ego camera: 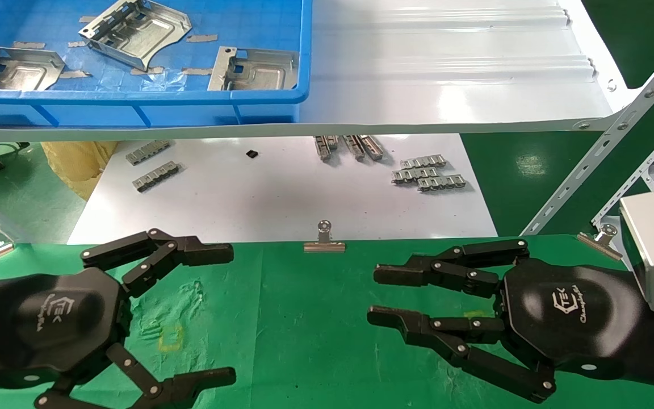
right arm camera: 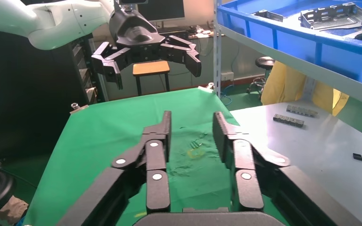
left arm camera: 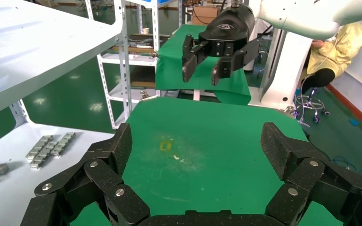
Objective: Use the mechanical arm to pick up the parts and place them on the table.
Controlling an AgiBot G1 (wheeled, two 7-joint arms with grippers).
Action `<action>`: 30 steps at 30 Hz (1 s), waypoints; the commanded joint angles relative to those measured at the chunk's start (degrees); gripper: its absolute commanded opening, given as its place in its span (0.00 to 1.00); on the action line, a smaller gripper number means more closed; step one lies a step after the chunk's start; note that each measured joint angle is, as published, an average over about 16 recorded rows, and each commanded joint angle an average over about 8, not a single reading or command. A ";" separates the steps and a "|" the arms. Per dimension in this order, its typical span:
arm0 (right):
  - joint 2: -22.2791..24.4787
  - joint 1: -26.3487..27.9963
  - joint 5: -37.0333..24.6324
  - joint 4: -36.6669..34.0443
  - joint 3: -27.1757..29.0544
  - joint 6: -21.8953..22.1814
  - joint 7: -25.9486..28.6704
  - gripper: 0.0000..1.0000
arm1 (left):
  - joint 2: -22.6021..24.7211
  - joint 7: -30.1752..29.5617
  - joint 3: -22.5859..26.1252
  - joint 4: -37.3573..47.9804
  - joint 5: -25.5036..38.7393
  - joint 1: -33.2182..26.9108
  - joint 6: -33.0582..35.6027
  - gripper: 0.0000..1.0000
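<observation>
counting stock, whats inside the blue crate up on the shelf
Three parts lie in the blue crate, among small flat strips. The crate's near wall hides the floor's front edge.

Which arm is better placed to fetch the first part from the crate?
Probably the left gripper: the crate with three parts sits up on its side. The right gripper, closing and empty, is farther off.

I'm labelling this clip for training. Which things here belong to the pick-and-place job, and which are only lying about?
Belongs to the job:
- metal plates in the blue crate
- green table
- left pincer, open, over the table
- right pincer, closing, over the table

Lying about:
- ridged strips on the white board
- binder clip on the table's edge
</observation>
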 commanded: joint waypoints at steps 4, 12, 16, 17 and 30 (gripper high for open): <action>0.00 0.00 0.00 0.00 0.00 0.00 0.00 0.00 | 0.03 0.01 0.01 0.05 0.07 -0.04 -0.09 1.00; 0.00 0.00 0.00 0.00 0.00 0.00 0.00 0.00 | 1.71 0.20 0.66 2.25 2.56 -3.98 -1.39 1.00; 0.00 0.00 0.00 -0.01 0.00 0.00 0.00 0.00 | 4.11 -0.10 1.67 6.48 5.67 -11.10 -2.05 1.00; 0.00 0.00 0.00 -0.01 0.00 0.00 0.00 0.00 | 4.89 -0.13 2.06 8.13 6.71 -13.40 -2.15 1.00; 0.00 0.00 0.00 -0.01 -0.01 0.00 0.00 0.14 | 20.32 5.98 8.44 47.84 25.71 -43.28 -20.40 1.00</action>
